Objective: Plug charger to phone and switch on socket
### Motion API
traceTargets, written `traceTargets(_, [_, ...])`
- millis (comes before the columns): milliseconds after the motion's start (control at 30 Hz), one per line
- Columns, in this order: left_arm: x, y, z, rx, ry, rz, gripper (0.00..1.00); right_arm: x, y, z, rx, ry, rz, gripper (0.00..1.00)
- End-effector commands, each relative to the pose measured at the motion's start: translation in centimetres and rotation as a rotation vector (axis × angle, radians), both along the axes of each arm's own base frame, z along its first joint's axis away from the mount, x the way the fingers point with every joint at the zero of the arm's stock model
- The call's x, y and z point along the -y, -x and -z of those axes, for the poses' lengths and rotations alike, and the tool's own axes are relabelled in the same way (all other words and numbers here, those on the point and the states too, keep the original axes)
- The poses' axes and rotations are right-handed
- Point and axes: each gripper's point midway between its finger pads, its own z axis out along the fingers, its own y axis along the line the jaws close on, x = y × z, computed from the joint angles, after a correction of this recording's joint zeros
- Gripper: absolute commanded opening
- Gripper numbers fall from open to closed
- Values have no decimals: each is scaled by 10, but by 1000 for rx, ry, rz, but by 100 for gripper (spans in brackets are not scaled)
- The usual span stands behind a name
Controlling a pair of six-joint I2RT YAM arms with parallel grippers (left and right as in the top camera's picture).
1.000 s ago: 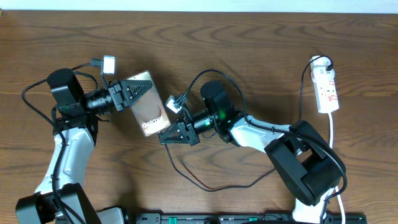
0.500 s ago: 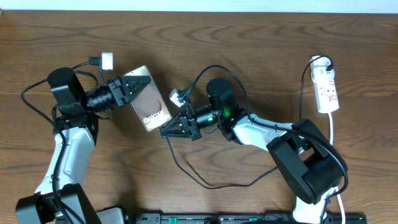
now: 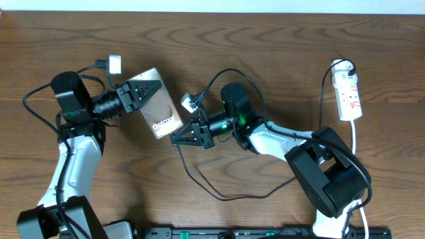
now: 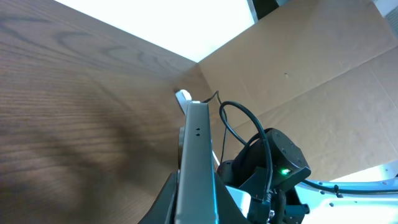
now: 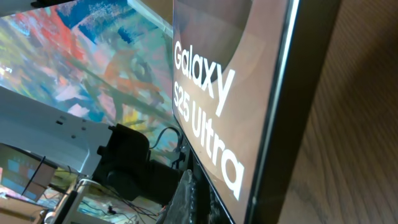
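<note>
While the left fingers (image 3: 135,93) are clamped on one end of the phone (image 3: 158,105), holding it over the bench (image 3: 265,53) left of centre with its lettered end towards the other arm, the plugging-in is the step in hand; the right fingers (image 3: 186,138) sit just beside that lettered end, and they look closed on the head of the charger (image 3: 226,199), whose thin black cable trails from under them in a loop, though the plug tip itself is hidden from me; in the right wrist view the phone's edge fills the frame, so the two are very near, yet I cannot make out the port or whether the tip touches it; next, I'd judge, the tip wants lining up square with that end and a straight, gentle push while the left arm braces; the socket (image 3: 350,96), with its white cord (image 3: 356,143), lies well apart at the right edge, its switch not yet attended to.
</note>
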Motion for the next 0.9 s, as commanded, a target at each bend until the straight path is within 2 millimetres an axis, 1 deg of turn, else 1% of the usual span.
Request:
traceTargets(0, [22,27,4,-49,63,152,7,-1,-45,-26,97,-36,170,1])
traceTargets(533, [23,29,3,-48,67,163,8,2,-50,-26,66,-28,185,1])
traceTargets(667, [23,29,3,-48,67,163,7,2,-50,-25,61,-24,186,6])
traceTargets(867, [23,29,3,-48,67,163,7,3,-50,-23,54,-18,186,10])
